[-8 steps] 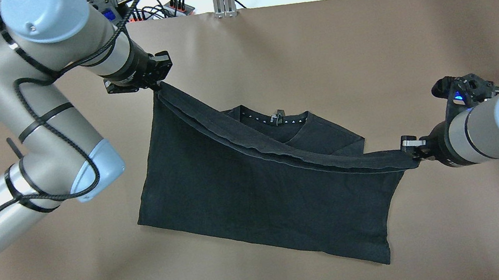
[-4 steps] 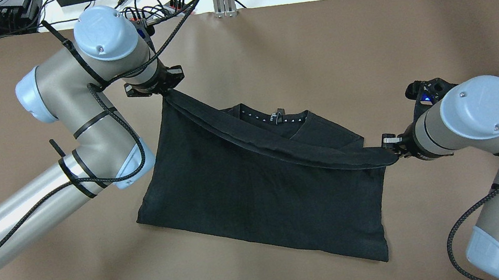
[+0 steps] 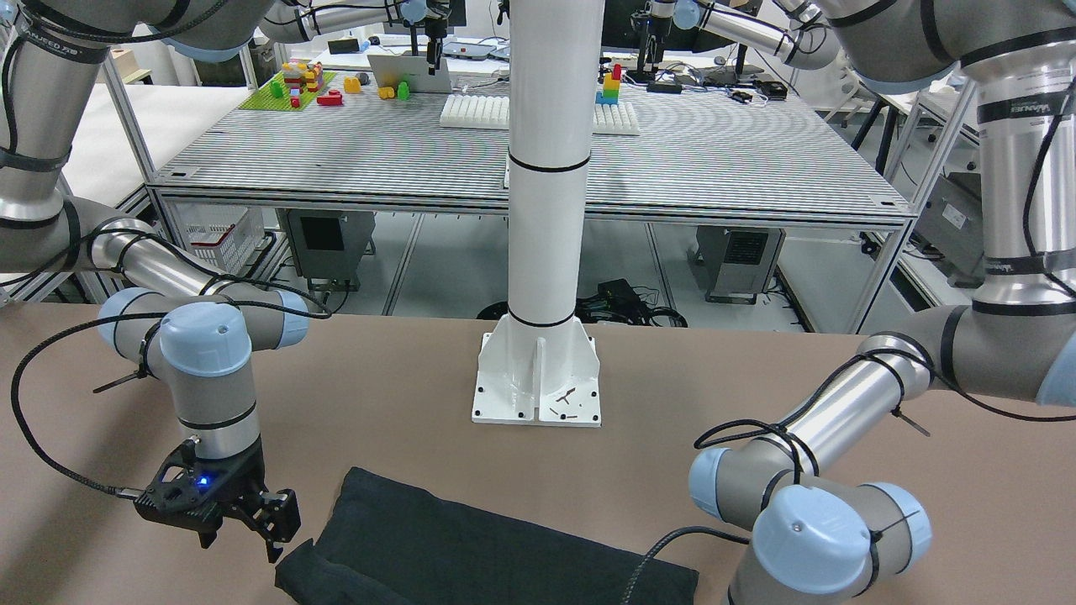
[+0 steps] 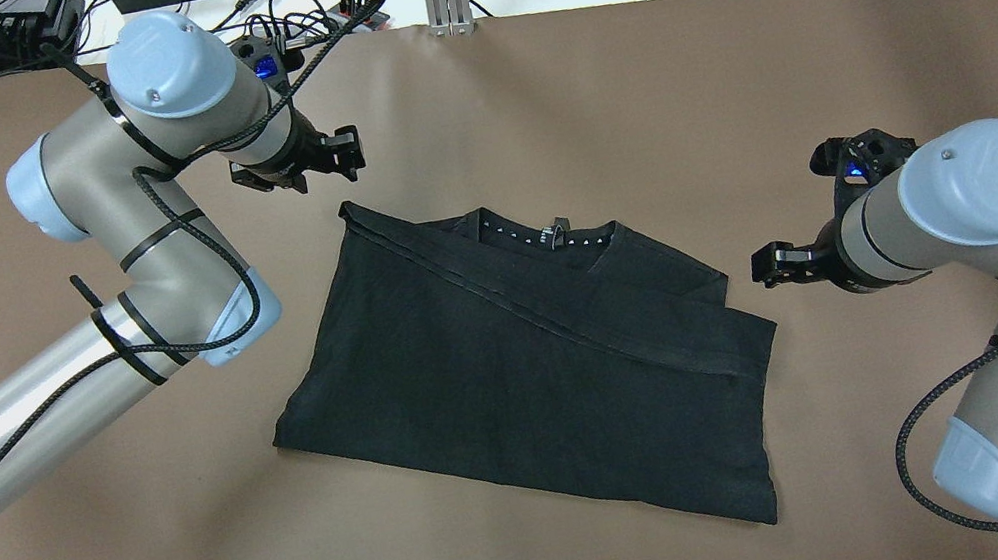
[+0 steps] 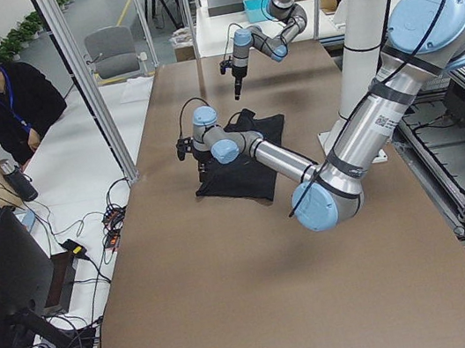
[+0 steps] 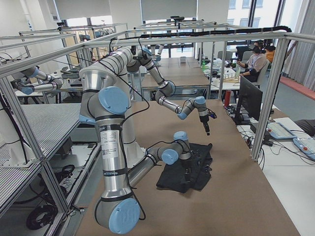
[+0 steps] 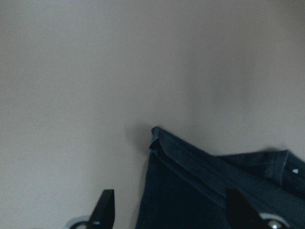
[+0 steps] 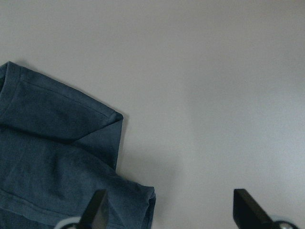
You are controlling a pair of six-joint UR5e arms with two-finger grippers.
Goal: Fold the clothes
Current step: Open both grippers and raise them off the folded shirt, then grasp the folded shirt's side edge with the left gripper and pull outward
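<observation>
folded black soft fabric garment flat on brown table, between left gripper and right gripper; both spread wide, empty.

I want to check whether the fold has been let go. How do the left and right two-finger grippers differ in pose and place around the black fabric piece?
The left gripper hangs off the far corner of the black fabric piece. The right gripper hangs off its corner on the robot's right, nearer the robot. In the overhead view the left gripper points rightward, the right gripper leftward. Shared: both are open and hold nothing.
</observation>
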